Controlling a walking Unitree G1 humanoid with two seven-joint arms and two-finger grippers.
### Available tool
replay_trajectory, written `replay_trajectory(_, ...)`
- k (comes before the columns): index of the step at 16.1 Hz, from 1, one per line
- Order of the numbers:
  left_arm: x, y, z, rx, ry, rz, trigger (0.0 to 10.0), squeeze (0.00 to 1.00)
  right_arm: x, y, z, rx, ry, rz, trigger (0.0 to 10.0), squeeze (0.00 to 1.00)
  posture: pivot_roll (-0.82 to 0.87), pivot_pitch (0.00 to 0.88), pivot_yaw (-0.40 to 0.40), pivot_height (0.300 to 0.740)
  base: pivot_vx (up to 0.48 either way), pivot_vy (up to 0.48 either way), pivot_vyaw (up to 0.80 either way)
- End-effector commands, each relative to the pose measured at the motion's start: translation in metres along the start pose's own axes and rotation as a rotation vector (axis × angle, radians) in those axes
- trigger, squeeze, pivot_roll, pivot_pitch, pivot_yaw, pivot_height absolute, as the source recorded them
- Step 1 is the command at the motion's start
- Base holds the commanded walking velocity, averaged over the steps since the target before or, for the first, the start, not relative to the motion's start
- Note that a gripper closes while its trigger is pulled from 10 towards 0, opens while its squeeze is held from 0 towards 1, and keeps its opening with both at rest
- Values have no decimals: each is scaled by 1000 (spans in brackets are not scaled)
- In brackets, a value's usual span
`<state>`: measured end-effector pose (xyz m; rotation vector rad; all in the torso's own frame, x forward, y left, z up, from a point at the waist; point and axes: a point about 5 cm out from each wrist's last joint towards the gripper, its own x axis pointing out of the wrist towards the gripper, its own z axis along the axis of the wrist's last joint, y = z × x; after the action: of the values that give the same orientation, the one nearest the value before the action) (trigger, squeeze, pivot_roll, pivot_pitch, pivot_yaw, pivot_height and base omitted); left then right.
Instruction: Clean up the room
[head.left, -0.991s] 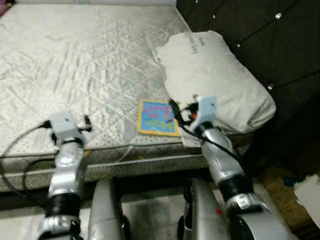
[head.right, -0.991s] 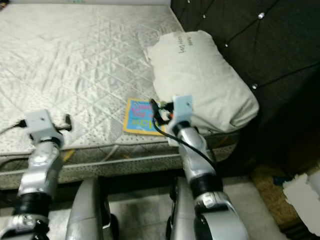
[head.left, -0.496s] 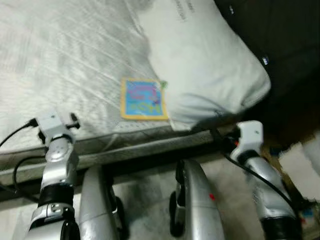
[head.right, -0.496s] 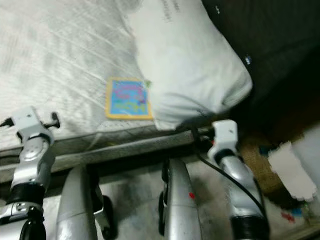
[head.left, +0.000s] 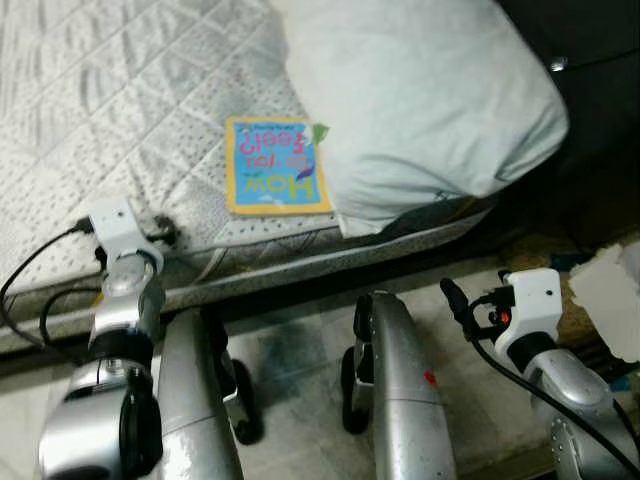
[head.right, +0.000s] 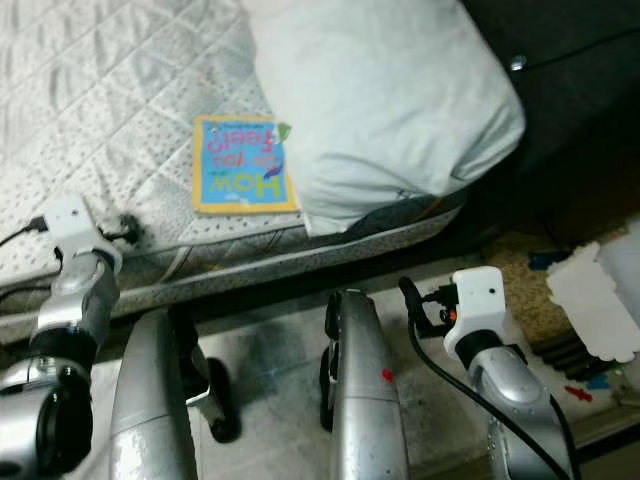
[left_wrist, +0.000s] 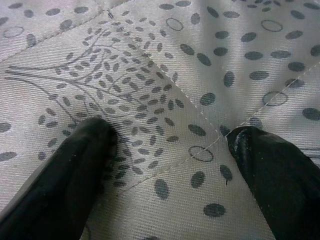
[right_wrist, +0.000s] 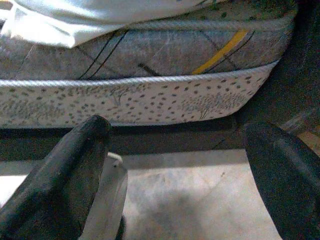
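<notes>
Book (head.left: 273, 164) lies flat on the mattress (head.left: 120, 90), its right edge touching the pillow (head.left: 420, 95) at 3 o'clock. We have drawn our right gripper (right_wrist: 175, 165) off the bed to the floor side, fingers apart; our left gripper (left_wrist: 170, 165) now rests spread on the mattress edge.

- a bed with a pale quilted mattress (head.left: 120, 90) is seen, patterned with small dark dots and leaf motifs.
- the mattress side (right_wrist: 150, 100) is edged with corded piping and crossed by dark and yellow lines.
- a dark tufted headboard (head.left: 600, 60) is set at the bed's right.
- a grey, mottled floor (head.left: 290, 350) is shown below the bed edge.
- dim, shadowed lighting is noted beside the headboard.
</notes>
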<state>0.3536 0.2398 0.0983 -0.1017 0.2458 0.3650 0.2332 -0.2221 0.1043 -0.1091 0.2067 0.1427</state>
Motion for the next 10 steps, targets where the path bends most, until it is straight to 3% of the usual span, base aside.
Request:
replay_trajectory(1,-5,-12,-27,31,120,-71,10000,0,-7,-3,-4,7,36,-19,10000,0,-241,442,-74,546,0,0,0)
replay_trajectory(4,-3,-37,-12,35,40,-170,10000,0,-4,4,3,49,22,-5,10000,0,-231,432,-68,546,0,0,0)
replay_trajectory(5,-5,-49,-6,36,-3,-228,10000,0,0,16,13,113,-11,80,10000,0,-228,431,-65,546,0,0,0)
replay_trajectory(8,-10,-60,7,40,-138,-249,10000,0,5,33,22,125,-42,162,10000,0,-217,414,-61,546,0,0,0)
replay_trajectory(10,-15,-66,6,19,-174,-267,10000,0,7,36,20,125,-32,161,10000,0,-209,404,-59,546,0,0,0)
